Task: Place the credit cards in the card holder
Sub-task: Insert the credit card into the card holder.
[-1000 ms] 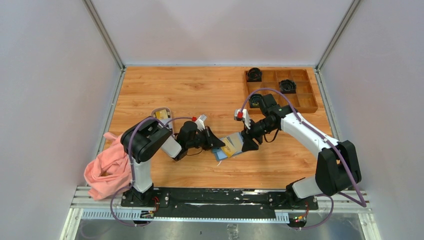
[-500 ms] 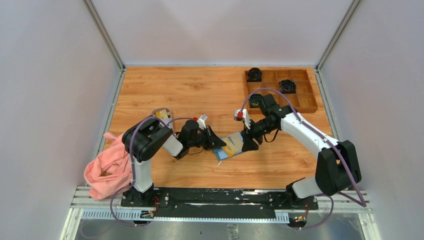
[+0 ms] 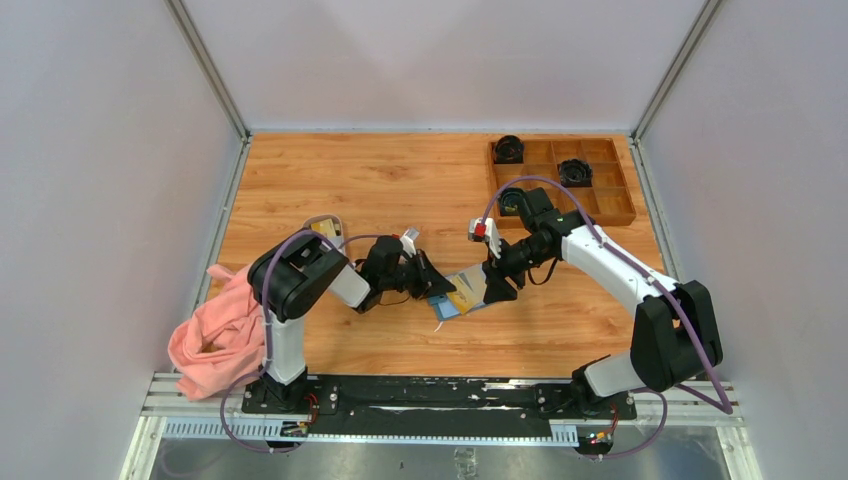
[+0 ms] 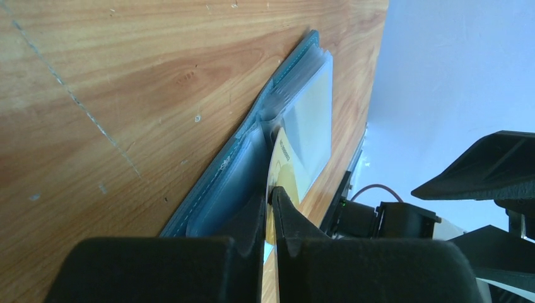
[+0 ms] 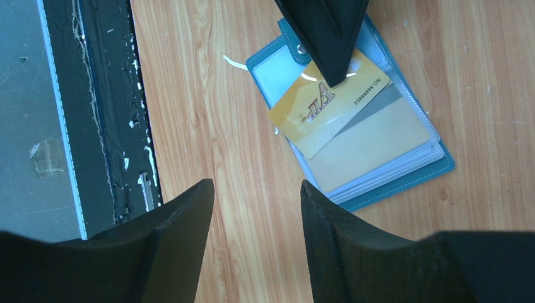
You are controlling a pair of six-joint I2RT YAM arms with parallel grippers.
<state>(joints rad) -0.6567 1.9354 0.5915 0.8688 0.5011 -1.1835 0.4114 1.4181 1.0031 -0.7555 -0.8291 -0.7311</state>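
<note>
The wallet [image 5: 281, 63] lay open on the bench [image 3: 400, 180], at the centre of the top view. The left fingers [image 4: 290, 218] were clamped on a gold card [image 5: 315, 110] (its far end over a clear pocket holding a beige card [image 5: 372, 142]). The right fingers [image 5: 173, 233] stood apart, holding nothing, at the wallet's right edge.

Teal holder [image 5: 410, 183]; gold, perhaps beige cards [image 5: 322, 113]

Credit card [image 5: 322, 113] partway in card holder [image 5: 277, 79] on table [image 3: 400, 180]; tray [image 3: 612, 207] far right.
</note>
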